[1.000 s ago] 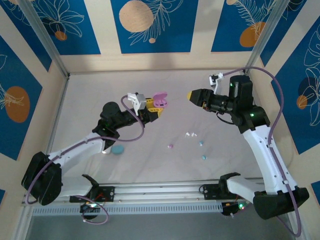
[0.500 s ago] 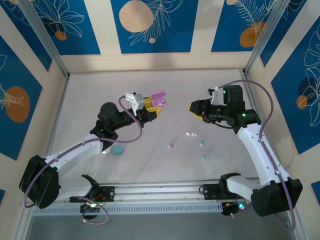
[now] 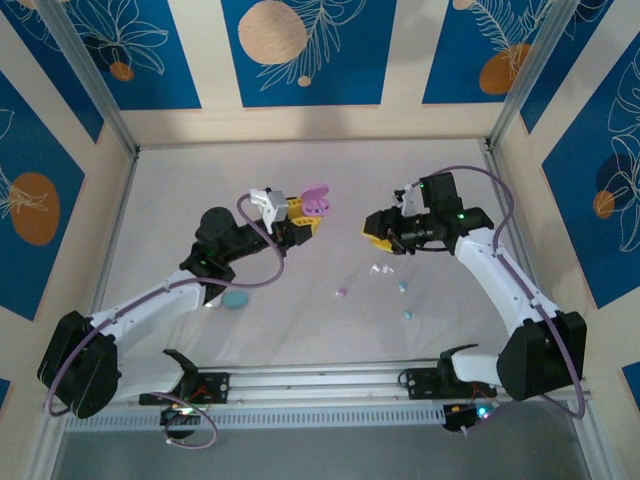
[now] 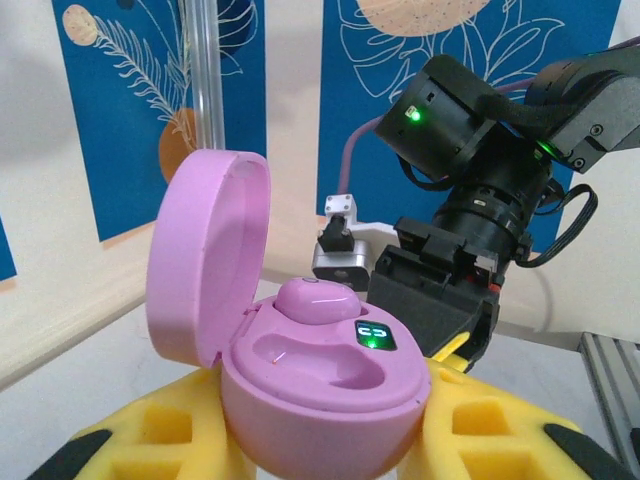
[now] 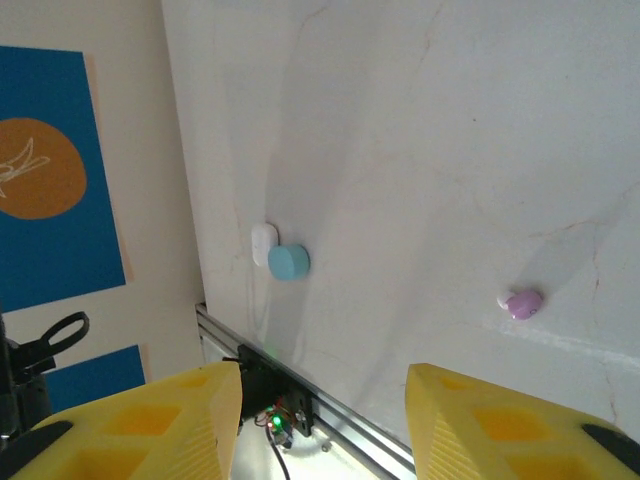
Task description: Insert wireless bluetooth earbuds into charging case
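The left gripper (image 3: 303,212) was raised above the middle of the bench (image 3: 300,330), its jaws pressed against the base of an open pink charging case (image 3: 316,198). In the left wrist view the case sat between the yellow fingers (image 4: 160,430) with its lid (image 4: 205,255) hinged up on the left. One pink earbud (image 4: 315,298) sat in the far socket, the near socket (image 4: 300,358) lay bare, and a small green light (image 4: 373,337) glowed on the case's inner face.

The right gripper (image 3: 372,228) faced the case from the right, near it but apart. In the right wrist view its two yellow fingers (image 5: 215,415) stood spread, with nothing between them.

The other earbuds lay loose on the bench below the right gripper. The white earbuds (image 3: 381,269) lay close together. A second pink earbud (image 3: 341,293) lay to their lower left, apart from them. One teal earbud (image 3: 402,287) was just right of the white pair, and another teal earbud (image 3: 409,314) lay nearer the arms' bases.

A closed teal case (image 3: 236,299) rested on the bench beside the left arm. The right wrist view showed a white case (image 5: 264,243) touching it or just beside it.
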Controlling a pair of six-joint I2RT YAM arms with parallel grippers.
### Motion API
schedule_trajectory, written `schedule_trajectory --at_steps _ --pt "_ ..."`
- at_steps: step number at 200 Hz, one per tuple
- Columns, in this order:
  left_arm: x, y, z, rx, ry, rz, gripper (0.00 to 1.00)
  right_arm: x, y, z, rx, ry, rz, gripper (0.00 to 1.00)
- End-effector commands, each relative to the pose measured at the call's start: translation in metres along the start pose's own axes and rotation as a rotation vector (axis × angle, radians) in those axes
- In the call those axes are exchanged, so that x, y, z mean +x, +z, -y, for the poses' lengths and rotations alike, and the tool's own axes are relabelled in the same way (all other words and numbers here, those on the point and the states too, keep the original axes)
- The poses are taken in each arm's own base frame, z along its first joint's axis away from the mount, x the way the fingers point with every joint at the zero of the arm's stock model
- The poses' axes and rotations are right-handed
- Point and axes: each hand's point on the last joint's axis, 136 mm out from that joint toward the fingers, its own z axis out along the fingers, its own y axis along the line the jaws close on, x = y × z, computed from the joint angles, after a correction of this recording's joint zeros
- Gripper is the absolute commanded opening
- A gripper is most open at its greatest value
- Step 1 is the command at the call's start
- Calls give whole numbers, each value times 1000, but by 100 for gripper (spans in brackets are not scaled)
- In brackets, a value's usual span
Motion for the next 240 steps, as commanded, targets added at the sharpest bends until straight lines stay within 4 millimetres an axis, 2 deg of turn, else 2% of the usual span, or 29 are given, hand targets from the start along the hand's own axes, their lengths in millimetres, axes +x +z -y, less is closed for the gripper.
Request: schedule_trajectory --at_steps 1,55,132,190,240 --pt "-5 -6 -7 -16 1 30 23 11 10 11 37 17 -52 47" --pt "-2 -23 -19 -65 -10 29 22 14 33 22 109 24 -95 47" --pt "-2 -53 -36 -138 -18 11 22 10 64 23 169 2 -157 47" --pt "0 -81 -56 -248 -6 17 21 19 70 38 300 -27 -187 47" --pt "-4 -88 -59 -275 10 17 21 31 77 51 357 -19 -212 47"
